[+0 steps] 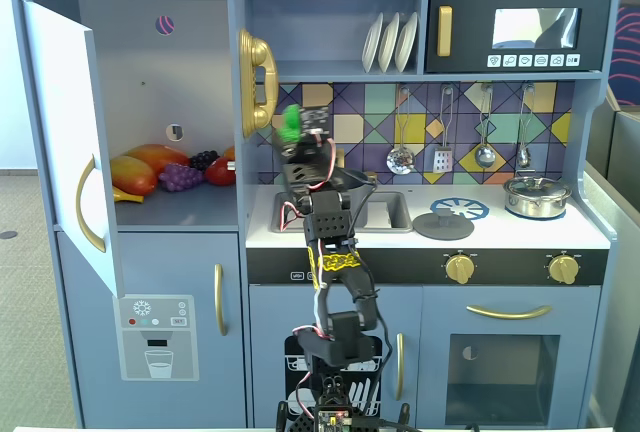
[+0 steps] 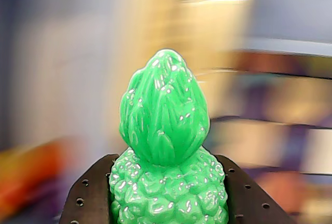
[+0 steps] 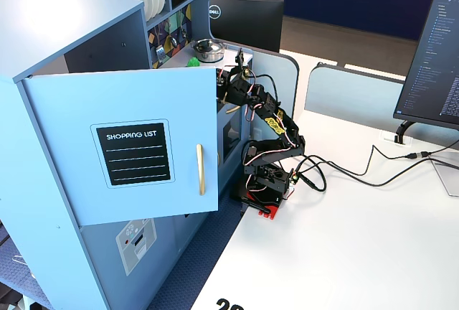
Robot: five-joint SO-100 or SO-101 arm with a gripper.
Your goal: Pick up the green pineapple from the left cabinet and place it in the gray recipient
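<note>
In a fixed view the left cabinet [image 1: 150,102] stood at the far left with its door swung open, a heap of toy fruit [image 1: 170,172] lying on its shelf. The claw [image 1: 292,130] hung just right of that opening, above the sink [image 1: 385,210], with the green pineapple [image 1: 290,122] between its fingers; in the wrist view the green pineapple [image 2: 166,162] sat upright, top away from the camera. Further right on the worktop [image 1: 520,234], a lidded pot [image 1: 537,195] stood on the hob, plates [image 1: 390,40] on the shelf above.

Three white plates [image 1: 390,40] on the shelf, four utensils [image 1: 460,137] hanging — two gold knobs [image 1: 511,269] below.
</note>
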